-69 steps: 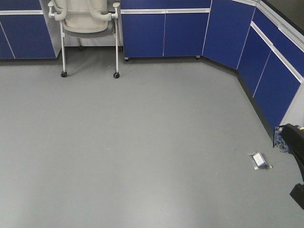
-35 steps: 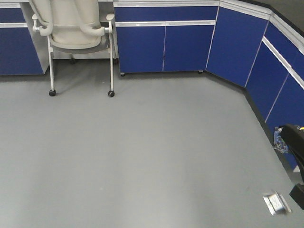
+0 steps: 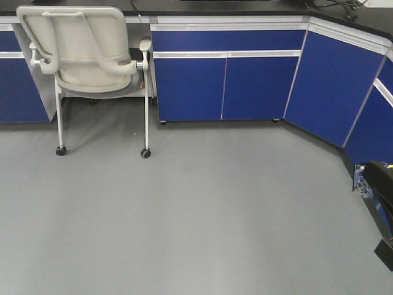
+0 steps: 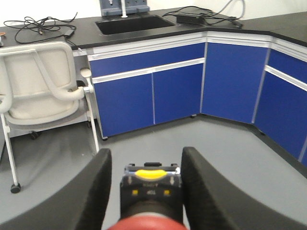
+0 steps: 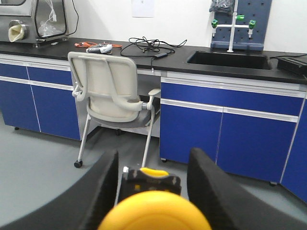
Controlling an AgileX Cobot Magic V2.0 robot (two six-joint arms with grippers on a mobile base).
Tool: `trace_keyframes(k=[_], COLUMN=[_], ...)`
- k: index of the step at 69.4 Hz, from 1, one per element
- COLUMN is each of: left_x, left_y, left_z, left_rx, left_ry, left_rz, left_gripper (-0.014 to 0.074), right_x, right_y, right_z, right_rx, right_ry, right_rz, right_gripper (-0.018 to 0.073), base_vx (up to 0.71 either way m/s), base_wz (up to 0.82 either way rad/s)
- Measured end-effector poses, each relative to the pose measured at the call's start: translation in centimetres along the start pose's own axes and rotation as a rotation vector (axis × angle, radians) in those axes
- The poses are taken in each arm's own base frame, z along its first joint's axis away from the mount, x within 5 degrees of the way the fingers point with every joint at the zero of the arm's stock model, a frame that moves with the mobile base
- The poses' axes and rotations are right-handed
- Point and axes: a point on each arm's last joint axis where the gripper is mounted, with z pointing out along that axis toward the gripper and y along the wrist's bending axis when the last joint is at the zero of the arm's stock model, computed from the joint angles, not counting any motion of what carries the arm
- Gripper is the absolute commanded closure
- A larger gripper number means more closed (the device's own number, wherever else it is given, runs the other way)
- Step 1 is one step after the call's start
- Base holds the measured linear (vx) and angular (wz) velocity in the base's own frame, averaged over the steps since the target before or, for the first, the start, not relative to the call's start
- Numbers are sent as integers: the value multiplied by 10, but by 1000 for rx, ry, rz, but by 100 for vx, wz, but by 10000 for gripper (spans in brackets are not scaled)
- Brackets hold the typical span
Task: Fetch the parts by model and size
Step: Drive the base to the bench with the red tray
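Blue cabinets behind, left claw clamps the red-capped switch, right claw the yellow-capped switch, caps toward wrist cameras.

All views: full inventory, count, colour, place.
chair: 1, cream, at the counter, left
cabinets: one run, blue, back and right walls
countertop: 1, black, over the cabinets
sink: 1, black, in the countertop
cables: several, black, on the countertop
red-capped switch: 1, red, left wrist view
yellow-capped switch: 1, yellow, right wrist view
left pincer: 1, black, holding red-capped switch
right pincer: 1, black, holding yellow-capped switch
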Motion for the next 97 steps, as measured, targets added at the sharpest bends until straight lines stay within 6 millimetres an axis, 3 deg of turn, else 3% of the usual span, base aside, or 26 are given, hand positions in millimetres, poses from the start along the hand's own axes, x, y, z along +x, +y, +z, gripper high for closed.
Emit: trace_keyframes(k=[49,97], left_x=[0,0], left_y=[0,0], left_z=[0,0], left_rx=[0,0], left_ry=[0,0], left_rz=[0,0], left_gripper=[603,603], right_x=[0,0], right_y=[0,0], right_z=[0,0], right_rx=[0,0], right_ry=[0,0], right_rz=[0,0], right_gripper=[561,561], base_vx=[42,22], base_wz=[-5,-80])
